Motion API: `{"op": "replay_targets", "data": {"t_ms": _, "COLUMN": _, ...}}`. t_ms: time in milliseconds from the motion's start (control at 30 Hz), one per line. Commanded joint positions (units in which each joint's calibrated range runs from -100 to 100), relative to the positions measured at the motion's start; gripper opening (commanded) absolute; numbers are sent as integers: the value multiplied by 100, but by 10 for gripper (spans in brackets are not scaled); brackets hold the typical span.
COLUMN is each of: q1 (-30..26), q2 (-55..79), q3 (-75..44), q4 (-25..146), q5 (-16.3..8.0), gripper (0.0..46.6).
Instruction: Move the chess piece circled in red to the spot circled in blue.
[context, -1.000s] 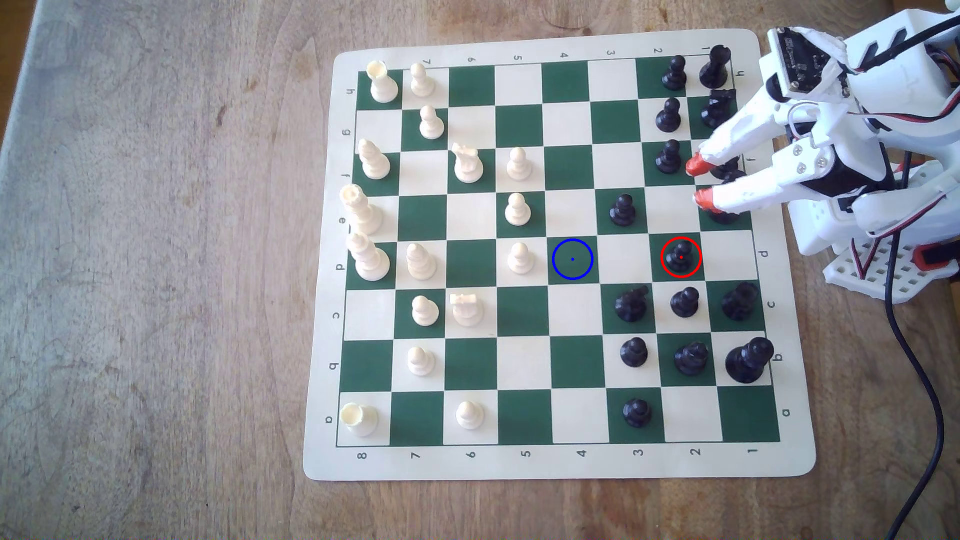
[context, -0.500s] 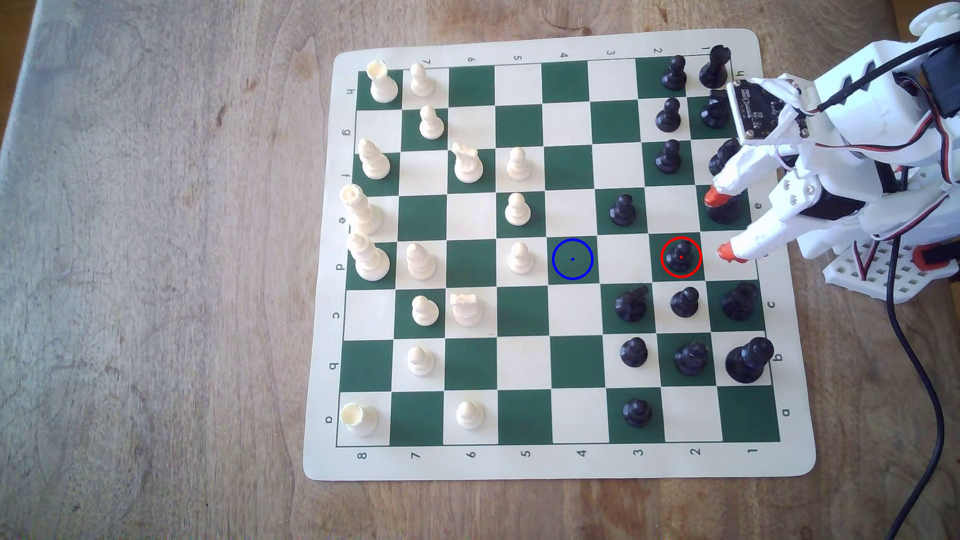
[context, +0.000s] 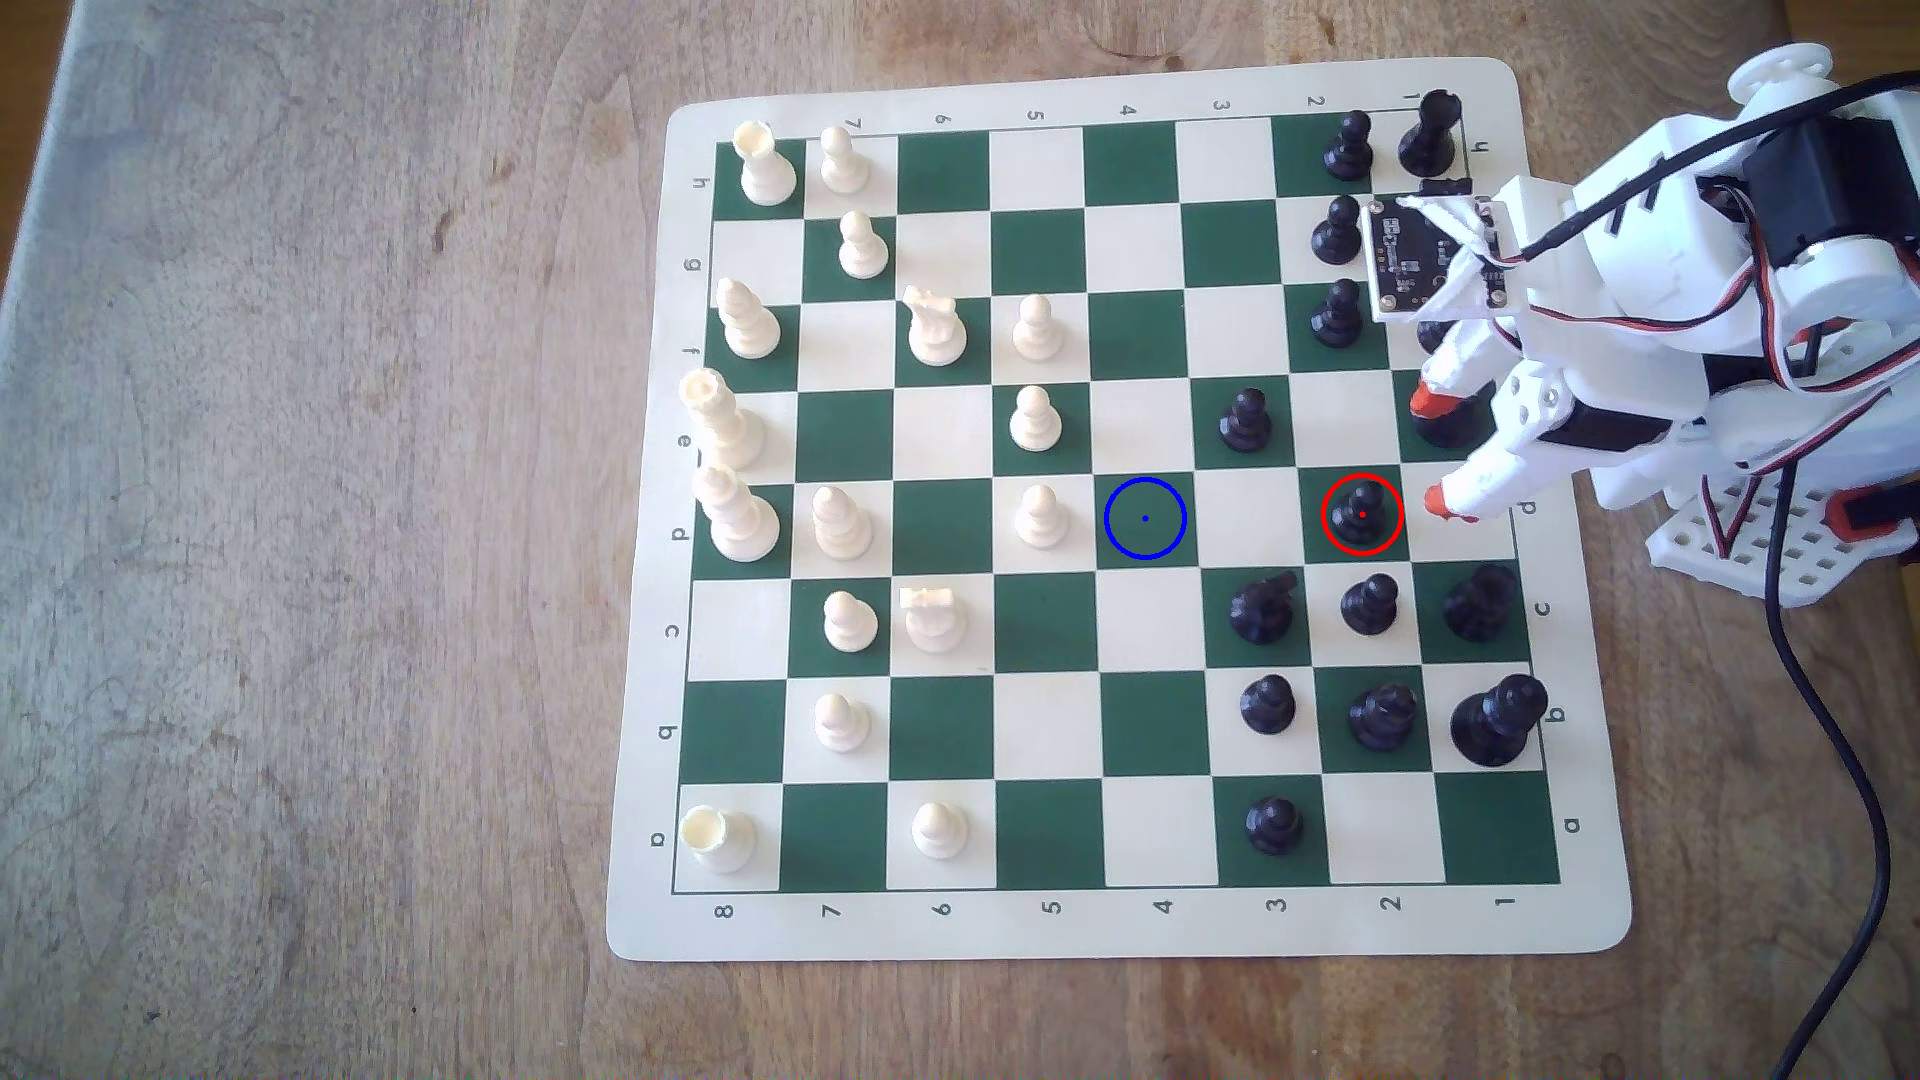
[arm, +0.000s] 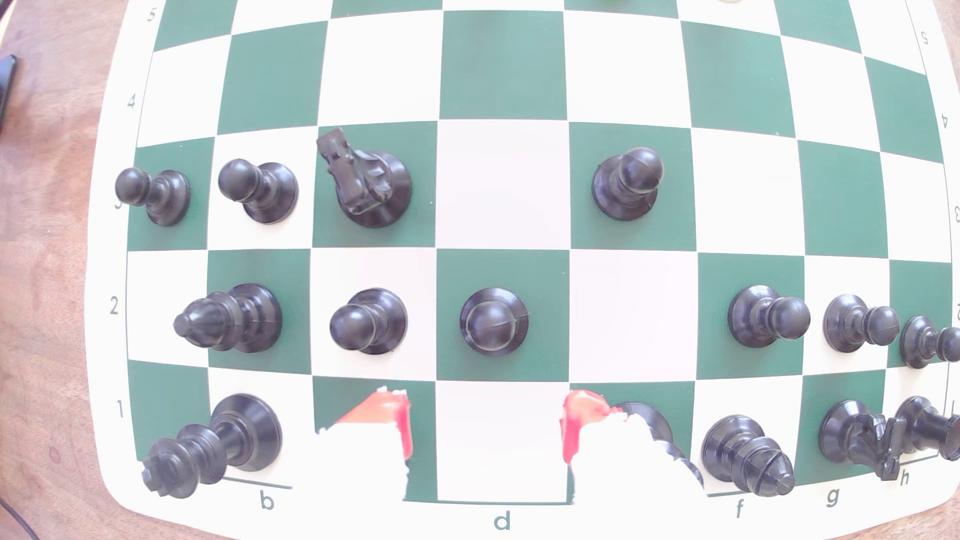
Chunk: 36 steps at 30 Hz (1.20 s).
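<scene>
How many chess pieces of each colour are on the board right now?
Black pieces: 16, counting the red-circled pawn and three partly hidden behind the arm
Cream-white pieces: 16
Total: 32

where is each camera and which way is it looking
Exterior view: sits above the table, looking almost straight down on the chessboard; the white arm and its open gripper enter from the exterior view's right.
Wrist view: rides on the arm, looking down past two red fingertips over the board's black side.
Shared: the ringed black pawn, seen from above in the wrist view, just ahead of the gripper.
</scene>
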Motion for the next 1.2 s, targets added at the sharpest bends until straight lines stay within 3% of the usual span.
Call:
{"op": "replay_targets", "data": {"t_ms": 0, "q1": -262, "q2": 110, "q3": -73, "q4": -219, "q5": -68, "gripper": 153}}
{"op": "replay_targets", "data": {"t_ms": 300, "q1": -106, "q2": 721, "q3": 18, "q4": -571, "q5": -20, "gripper": 172}}
{"op": "replay_targets", "data": {"t_ms": 767, "q1": 89, "q2": 1561, "q3": 263, "q4": -1038, "q5": 137, "gripper": 150}}
{"op": "replay_targets", "data": {"t_ms": 1167, "q1": 129, "q2": 1850, "q3": 598, "q4": -1734, "q5": 122, "gripper": 155}}
